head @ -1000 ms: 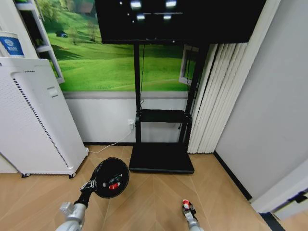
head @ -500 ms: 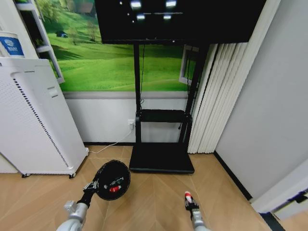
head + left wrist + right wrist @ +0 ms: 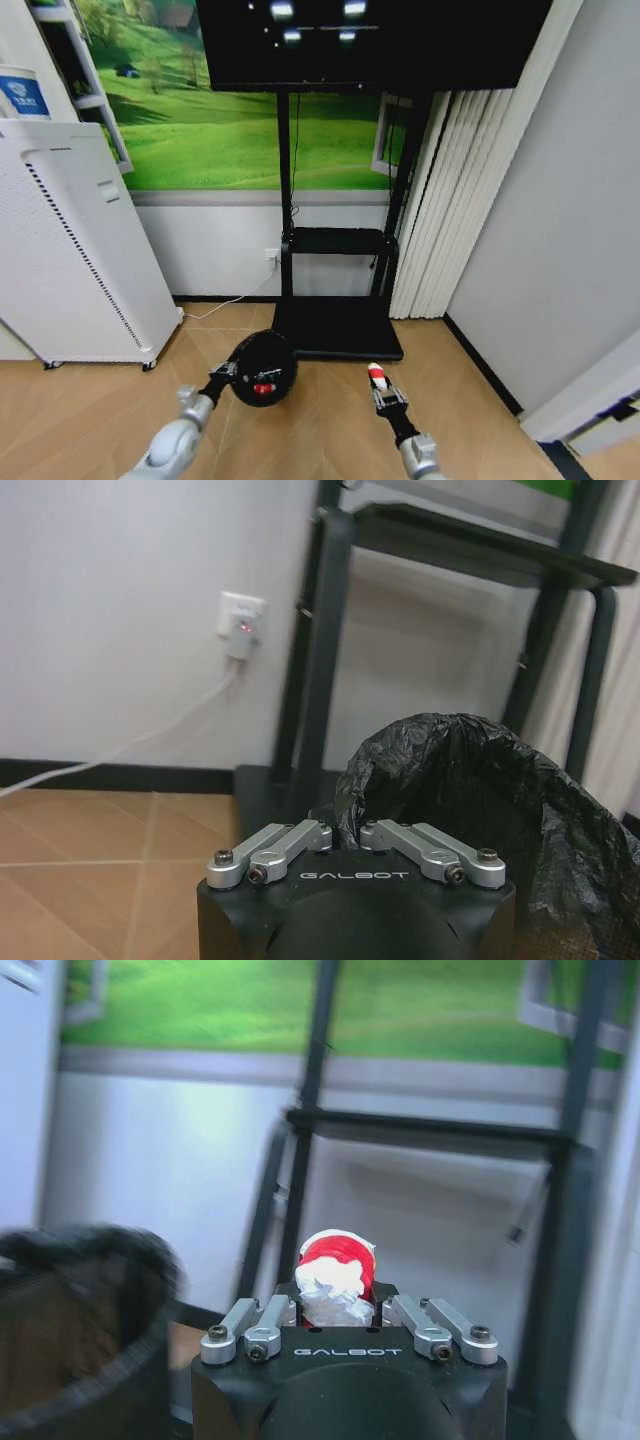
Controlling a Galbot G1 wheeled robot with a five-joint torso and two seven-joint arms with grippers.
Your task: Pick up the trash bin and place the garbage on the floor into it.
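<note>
Behind trash bin [image 3: 262,367] stands TV stand [image 3: 336,328]; white appliance [image 3: 70,250] leftward

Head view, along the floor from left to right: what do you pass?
White appliance → left pincer gripping the trash bin → right pincer holding a red-and-white wrapper → grey wall.

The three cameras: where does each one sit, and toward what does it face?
Head view: high, looking down; both arms show, left end effector on the trash bin, right end effector holding the wrapper.
Left wrist view: behind its end effector, facing bin and wall.
Right wrist view: behind its end effector, wrapper, facing the TV stand.
Shared: bin, stand.
</note>
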